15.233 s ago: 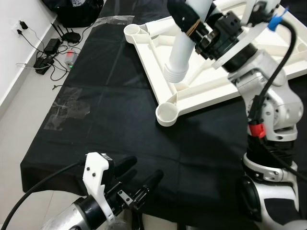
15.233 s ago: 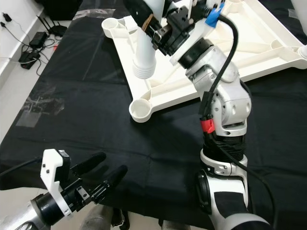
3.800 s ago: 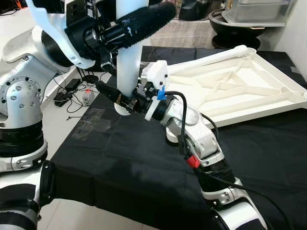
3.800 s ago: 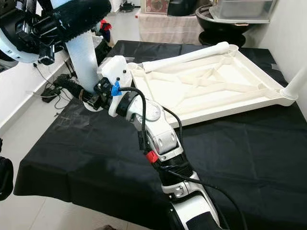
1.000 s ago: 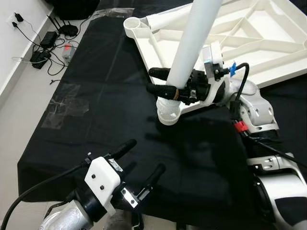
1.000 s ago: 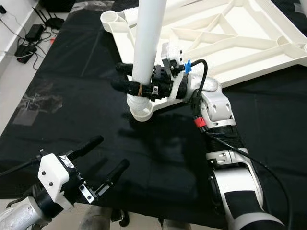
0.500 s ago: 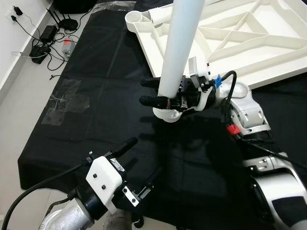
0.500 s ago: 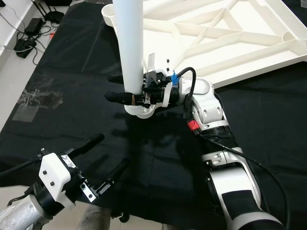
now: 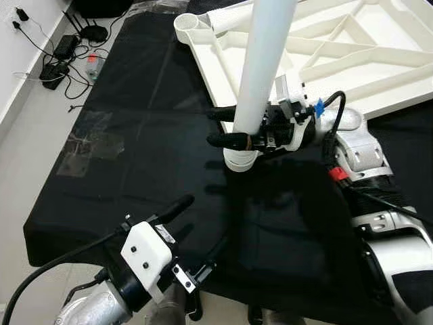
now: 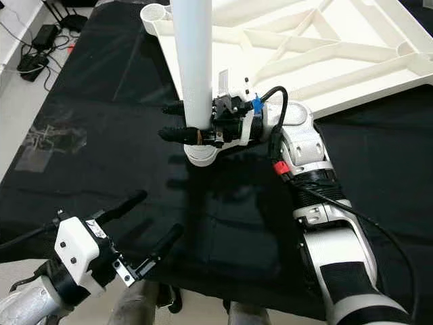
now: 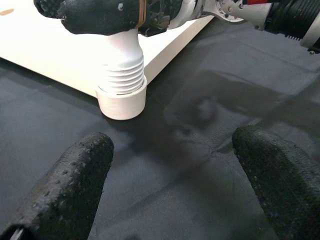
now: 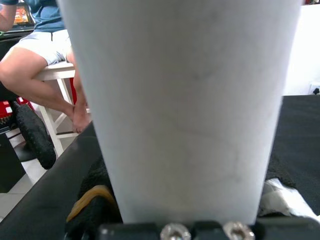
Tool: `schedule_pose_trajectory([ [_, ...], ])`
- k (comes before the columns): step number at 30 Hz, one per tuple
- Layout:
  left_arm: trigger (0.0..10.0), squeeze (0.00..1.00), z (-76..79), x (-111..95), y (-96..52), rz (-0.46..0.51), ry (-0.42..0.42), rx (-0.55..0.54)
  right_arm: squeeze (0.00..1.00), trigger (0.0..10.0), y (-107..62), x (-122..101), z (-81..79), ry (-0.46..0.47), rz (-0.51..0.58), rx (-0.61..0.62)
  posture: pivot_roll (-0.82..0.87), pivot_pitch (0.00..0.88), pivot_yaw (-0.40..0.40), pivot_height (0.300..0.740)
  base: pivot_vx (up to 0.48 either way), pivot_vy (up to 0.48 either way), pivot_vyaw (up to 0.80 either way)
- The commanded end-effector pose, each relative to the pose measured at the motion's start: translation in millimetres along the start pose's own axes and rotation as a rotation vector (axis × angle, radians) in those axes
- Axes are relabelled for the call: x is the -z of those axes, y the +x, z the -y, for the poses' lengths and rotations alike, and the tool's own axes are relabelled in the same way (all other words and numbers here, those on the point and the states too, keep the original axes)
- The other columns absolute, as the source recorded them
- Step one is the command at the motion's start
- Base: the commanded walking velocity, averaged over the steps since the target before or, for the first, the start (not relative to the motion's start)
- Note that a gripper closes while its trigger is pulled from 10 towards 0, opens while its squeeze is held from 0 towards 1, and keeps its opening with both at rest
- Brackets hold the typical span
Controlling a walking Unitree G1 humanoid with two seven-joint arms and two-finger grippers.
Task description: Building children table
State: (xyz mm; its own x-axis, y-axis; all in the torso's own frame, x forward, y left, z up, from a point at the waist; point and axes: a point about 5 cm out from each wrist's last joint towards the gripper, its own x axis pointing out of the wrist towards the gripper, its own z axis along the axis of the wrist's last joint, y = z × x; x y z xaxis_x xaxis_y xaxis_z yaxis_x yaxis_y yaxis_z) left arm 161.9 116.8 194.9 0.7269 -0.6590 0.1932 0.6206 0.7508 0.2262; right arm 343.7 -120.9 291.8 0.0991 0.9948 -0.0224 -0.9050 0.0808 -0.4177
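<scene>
stood a white table leg (image 9: 260, 74) near upright in the near corner socket (image 9: 239, 160) of the upturned white tabletop (image 9: 352, 51), with the ribbed threaded end (image 11: 120, 77) partly down in the socket and several ridges bare above the rim. clamped low on that leg, just above the socket: right gripper (image 9: 226, 127), black fingers wrapped round either side. hung well apart from the work, low over the near edge of the black cloth (image 9: 149, 101): left gripper (image 9: 201, 233), fingers spread wide and holding nothing, pointed toward the socket. lay flat on the cloth, underside up, ribs showing, with another corner socket (image 9: 185, 24) at the far end. sat off to the side in the right wrist view: a person on a white stool (image 12: 60, 85). judged mid-step: seating and screwing the leg home, not finished while thread showed. called next, most likely, for turning the leg about its own axis, kept square to the socket so the thread would not cross, perhaps with the tabletop braced against spinning.
</scene>
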Motion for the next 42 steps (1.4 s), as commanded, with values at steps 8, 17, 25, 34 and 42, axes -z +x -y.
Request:
schedule_pose_trajectory([
  [8, 10.0, 0.00, 2.7, 4, -2.4, -0.023, -0.015, 0.013, 0.00, 10.0, 7.4, 5, -12.2, 0.011, 0.004, -0.048, 0.08, 0.425, 0.038, 0.740, 0.000, 0.000, 0.00],
  [17, 10.0, 0.00, 1.9, 4, -1.2, -0.020, -0.012, 0.009, 0.00, 10.0, 13.4, 18, -28.9, 0.041, -0.008, -0.006, 0.08, 0.440, 0.035, 0.740, 0.000, 0.000, 0.00],
  [25, 10.0, 0.00, 1.5, 4, -0.2, -0.019, -0.014, 0.012, 0.00, 10.0, 12.9, 27, -43.0, 0.048, -0.076, 0.033, 0.07, 0.441, 0.041, 0.740, 0.000, 0.000, 0.00],
  [34, 10.0, 0.00, 0.4, 5, -0.9, -0.020, -0.012, 0.009, 0.00, 10.0, 27.3, 31, -51.7, 0.086, -0.188, 0.280, 0.05, 0.442, 0.033, 0.740, 0.000, 0.000, 0.00],
  [42, 10.0, 0.00, -0.3, 6, -0.8, -0.021, -0.013, 0.009, 0.00, 10.0, 23.7, 47, -82.6, 0.288, -0.208, 0.951, 0.04, 0.442, 0.032, 0.740, 0.000, 0.000, 0.00],
])
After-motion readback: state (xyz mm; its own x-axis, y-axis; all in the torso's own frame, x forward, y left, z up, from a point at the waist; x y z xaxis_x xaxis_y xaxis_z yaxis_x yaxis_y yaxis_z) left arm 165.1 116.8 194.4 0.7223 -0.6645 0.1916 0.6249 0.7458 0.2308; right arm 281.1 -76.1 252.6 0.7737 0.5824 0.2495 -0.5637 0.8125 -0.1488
